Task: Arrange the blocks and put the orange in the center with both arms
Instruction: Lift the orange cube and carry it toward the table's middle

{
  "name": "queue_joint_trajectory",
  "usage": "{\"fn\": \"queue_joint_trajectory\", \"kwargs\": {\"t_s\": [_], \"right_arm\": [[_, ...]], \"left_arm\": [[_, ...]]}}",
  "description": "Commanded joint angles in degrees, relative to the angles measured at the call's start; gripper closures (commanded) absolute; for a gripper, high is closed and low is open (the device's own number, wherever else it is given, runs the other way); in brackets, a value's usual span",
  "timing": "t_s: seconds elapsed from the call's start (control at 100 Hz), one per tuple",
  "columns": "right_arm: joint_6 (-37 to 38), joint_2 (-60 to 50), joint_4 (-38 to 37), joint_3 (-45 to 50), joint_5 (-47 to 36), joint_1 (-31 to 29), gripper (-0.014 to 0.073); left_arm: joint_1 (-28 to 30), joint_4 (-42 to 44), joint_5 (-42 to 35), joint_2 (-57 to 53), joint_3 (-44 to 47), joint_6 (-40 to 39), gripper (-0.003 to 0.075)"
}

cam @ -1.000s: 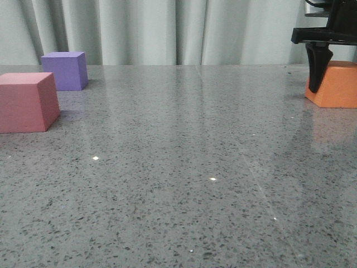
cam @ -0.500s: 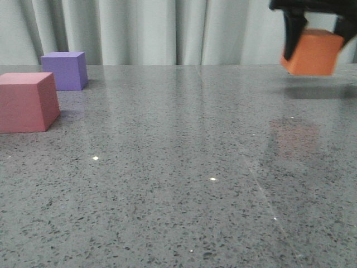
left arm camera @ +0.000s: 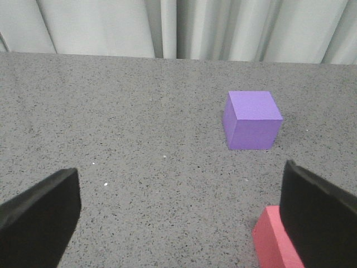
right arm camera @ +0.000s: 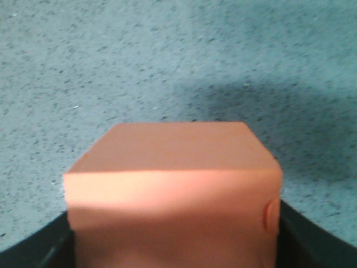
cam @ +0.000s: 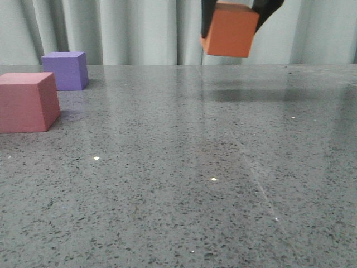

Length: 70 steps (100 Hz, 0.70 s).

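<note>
My right gripper [cam: 237, 8] is shut on the orange cube [cam: 230, 30] and holds it in the air above the back middle of the grey table [cam: 184, 167]. The cube fills the right wrist view [right arm camera: 173, 184], pressed between the dark fingers [right arm camera: 312, 245]. The pink cube [cam: 27, 102] sits at the left edge, with the purple cube [cam: 66, 70] just behind it. In the left wrist view my left gripper [left arm camera: 178, 223] is open and empty above the table. The purple cube [left arm camera: 252, 120] lies ahead of it, and the pink cube [left arm camera: 276, 240] sits beside one finger [left arm camera: 321, 218].
A pale curtain [cam: 139, 30] hangs behind the table's back edge. The orange cube's shadow [cam: 251, 94] lies on the stone surface below it.
My right gripper lifted the orange cube from the table at the right edge and carried it left and up, to above the back middle. The pink and purple cubes have not moved.
</note>
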Motion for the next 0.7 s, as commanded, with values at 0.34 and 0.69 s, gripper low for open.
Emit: {"fn": "queue_joint_trajectory", "kwargs": {"t_s": [0.34, 0.69], "right_arm": [[6.0, 4.6, 0.0, -7.5, 3.9, 4.2, 0.0444], [6.0, 6.8, 0.4, -7.5, 3.7, 4.2, 0.0444]], "left_arm": [[0.0, -0.8, -4.0, -0.2, -1.8, -0.1, 0.0029], [0.0, -0.8, -4.0, -0.2, -1.8, -0.1, 0.0029]]}}
